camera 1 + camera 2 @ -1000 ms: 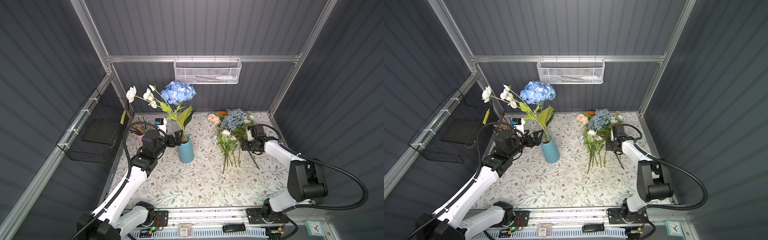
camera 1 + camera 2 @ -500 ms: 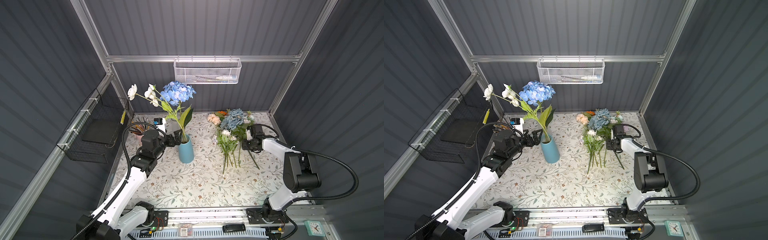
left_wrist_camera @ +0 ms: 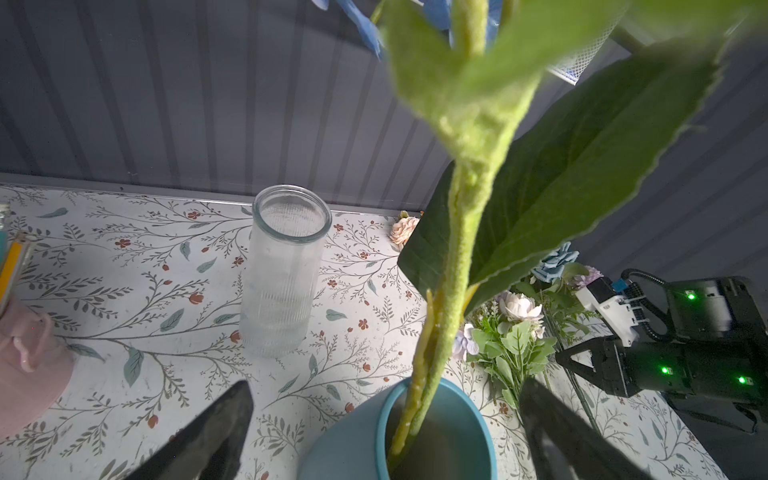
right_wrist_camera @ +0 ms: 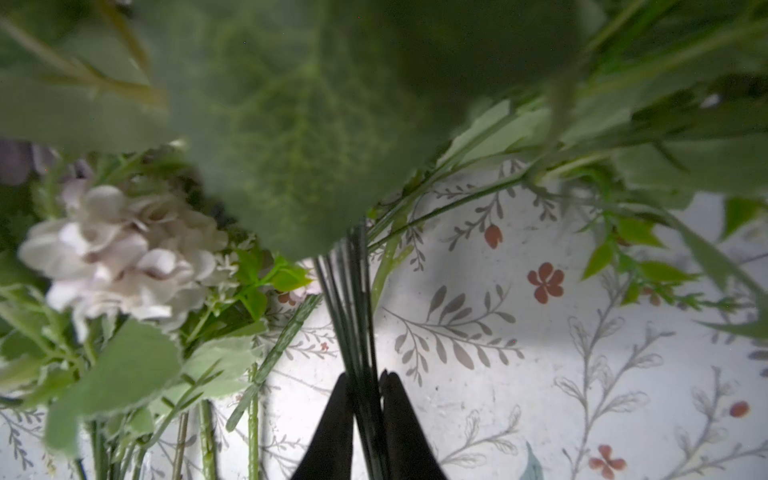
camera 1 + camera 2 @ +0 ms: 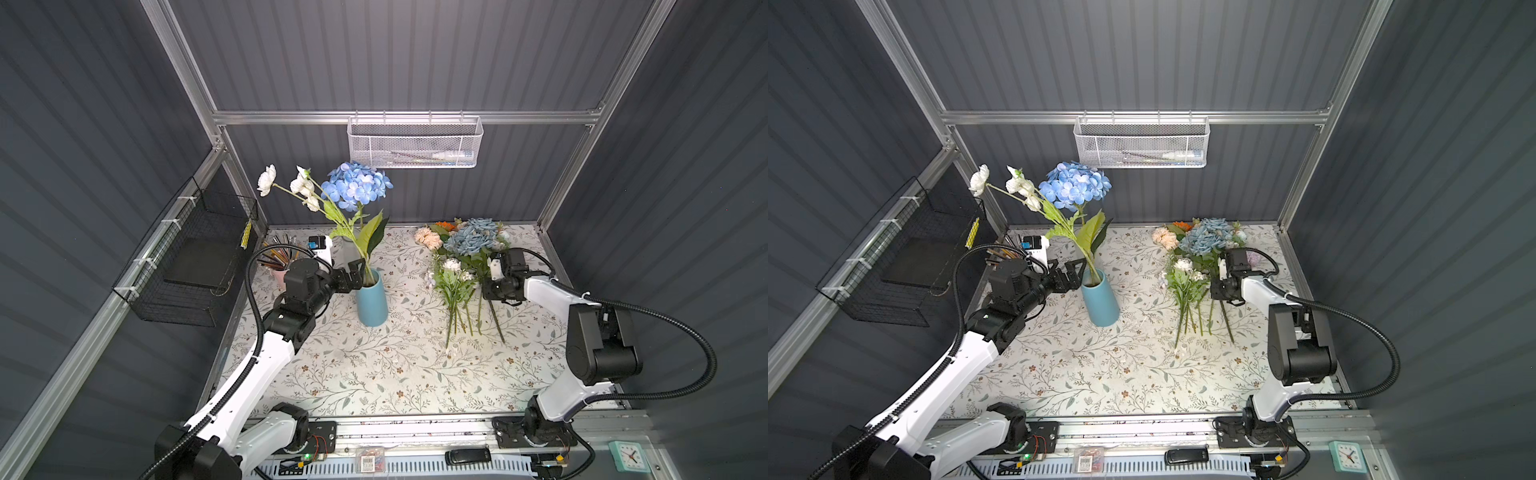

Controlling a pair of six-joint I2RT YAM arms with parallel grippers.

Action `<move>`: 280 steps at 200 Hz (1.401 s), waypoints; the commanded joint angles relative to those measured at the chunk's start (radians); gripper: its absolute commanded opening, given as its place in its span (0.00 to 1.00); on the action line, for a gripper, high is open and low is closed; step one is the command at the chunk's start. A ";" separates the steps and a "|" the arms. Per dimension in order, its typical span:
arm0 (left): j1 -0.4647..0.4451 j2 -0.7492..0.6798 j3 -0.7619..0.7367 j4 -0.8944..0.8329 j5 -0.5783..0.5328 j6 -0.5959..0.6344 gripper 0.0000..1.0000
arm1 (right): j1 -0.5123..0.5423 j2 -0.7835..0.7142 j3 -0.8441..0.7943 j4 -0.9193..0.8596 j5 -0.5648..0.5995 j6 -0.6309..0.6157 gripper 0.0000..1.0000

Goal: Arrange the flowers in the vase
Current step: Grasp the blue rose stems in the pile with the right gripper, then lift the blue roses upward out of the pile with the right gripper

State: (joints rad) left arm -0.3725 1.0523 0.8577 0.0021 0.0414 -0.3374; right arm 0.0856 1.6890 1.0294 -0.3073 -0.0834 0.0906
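Grey ribbed walls (image 5: pixel 415 62) box in the floral-print table (image 5: pixel 374 374). On it the blue vase (image 5: pixel 372 307) holds a hydrangea (image 5: pixel 357 189) and a white spray (image 5: pixel 291 187). My left claw (image 5: pixel 355 275) gapes wide beside its mouth, holding nothing. The other flowers (image 5: pixel 461 266) lie heaped on my right side, where my right claw (image 4: pixel 365 386) pinches a bundle of thin dark stems (image 4: pixel 349 299). They look light, wiry and springy, with bulky heads; low on the bare stems seems the safest grip.
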 commanded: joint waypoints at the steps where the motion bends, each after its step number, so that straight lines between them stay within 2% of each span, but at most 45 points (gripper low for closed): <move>1: -0.004 0.001 0.021 0.031 0.006 -0.009 1.00 | -0.004 0.021 0.020 -0.020 -0.002 -0.007 0.23; 47: -0.004 0.008 0.026 0.041 0.013 -0.014 1.00 | -0.004 0.037 0.029 -0.020 -0.005 -0.015 0.23; 88: -0.003 0.017 0.026 0.053 0.016 -0.026 1.00 | -0.004 0.023 0.018 -0.011 -0.014 -0.020 0.03; 103: -0.004 0.018 0.026 0.061 0.014 -0.034 1.00 | -0.004 -0.004 0.011 -0.005 -0.034 -0.024 0.00; 133: -0.004 0.033 0.021 0.078 0.020 -0.046 1.00 | -0.004 -0.073 0.015 -0.016 -0.101 -0.035 0.00; 166: -0.004 0.033 0.018 0.091 0.013 -0.049 1.00 | -0.009 -0.212 -0.005 0.010 -0.159 0.007 0.00; 198: -0.004 0.028 0.014 0.099 0.009 -0.045 1.00 | -0.021 -0.326 -0.005 0.028 -0.241 0.079 0.00; 202: -0.004 0.027 0.014 0.100 0.009 -0.044 1.00 | -0.023 -0.336 -0.003 0.031 -0.286 0.090 0.00; 226: -0.005 0.025 0.008 0.102 0.011 -0.039 1.00 | -0.025 -0.397 -0.001 0.046 -0.364 0.162 0.00; 260: -0.004 0.014 -0.005 0.102 0.009 -0.031 1.00 | -0.026 -0.515 -0.033 0.158 -0.463 0.306 0.00; 280: -0.004 0.010 -0.009 0.102 0.009 -0.024 1.00 | -0.024 -0.562 -0.051 0.265 -0.571 0.389 0.00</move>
State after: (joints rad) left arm -0.3725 1.0843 0.8574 0.0761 0.0475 -0.3775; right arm 0.0643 1.1873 0.9966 -0.2138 -0.4892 0.3485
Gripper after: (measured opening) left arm 0.997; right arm 0.057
